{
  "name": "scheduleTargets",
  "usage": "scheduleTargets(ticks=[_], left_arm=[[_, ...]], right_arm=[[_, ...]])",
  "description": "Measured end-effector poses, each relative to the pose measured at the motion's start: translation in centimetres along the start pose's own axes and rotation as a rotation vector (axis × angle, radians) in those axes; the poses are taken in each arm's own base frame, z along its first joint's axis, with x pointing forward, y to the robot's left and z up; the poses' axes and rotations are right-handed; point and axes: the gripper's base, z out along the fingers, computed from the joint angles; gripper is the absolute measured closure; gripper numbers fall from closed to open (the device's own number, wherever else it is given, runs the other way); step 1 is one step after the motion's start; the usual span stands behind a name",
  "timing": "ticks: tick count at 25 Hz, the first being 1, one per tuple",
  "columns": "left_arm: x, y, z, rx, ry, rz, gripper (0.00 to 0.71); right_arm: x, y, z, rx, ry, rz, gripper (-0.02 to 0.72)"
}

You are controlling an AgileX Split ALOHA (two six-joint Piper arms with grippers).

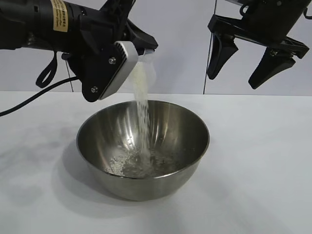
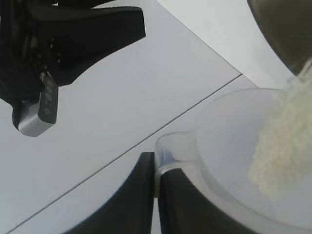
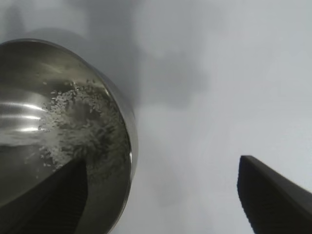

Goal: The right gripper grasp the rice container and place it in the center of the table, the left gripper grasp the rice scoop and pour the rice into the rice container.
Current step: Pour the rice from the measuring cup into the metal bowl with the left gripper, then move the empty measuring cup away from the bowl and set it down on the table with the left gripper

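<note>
Pour step: your left gripper [image 1: 139, 51] clamps clear plastic scoop [image 1: 146, 68]; white rice [image 1: 142, 112] streams into steel bowl [image 1: 185, 146] beneath. Right gripper [image 1: 251, 63] agape, empty. Next: tip further.

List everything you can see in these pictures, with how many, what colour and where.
rice container: one, shiny steel bowl, upright in the middle of the table.
rice: white grains, a thin stream falling from the scoop into the bowl, a scattered layer on the bowl's bottom.
rice scoop: one, clear plastic cup, tilted above the bowl, some rice left inside.
table: one, white, under the bowl.
cable: one, black, hanging from the left arm toward the table's far left.
left gripper: black, shut on the scoop's handle, above the bowl's left side.
right gripper: black, open and empty, raised above and to the right of the bowl.
</note>
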Motion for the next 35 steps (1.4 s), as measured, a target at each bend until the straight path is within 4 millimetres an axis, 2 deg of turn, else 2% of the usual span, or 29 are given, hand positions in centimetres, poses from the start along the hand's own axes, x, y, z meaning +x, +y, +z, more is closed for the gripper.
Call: scheduleTargets(ticks=[27,35], left_arm=[[-0.61,-0.26,-0.02,0.023,-0.069,0.16,0.701],[-0.57,-0.23,-0.02,0.021,-0.064,0.131,0.701]], right_arm=[[0.03,0.01,0.0,-0.001,0.003,-0.011,0.126],[0.03,0.01,0.0,-0.001,0.003,-0.011,0.126]])
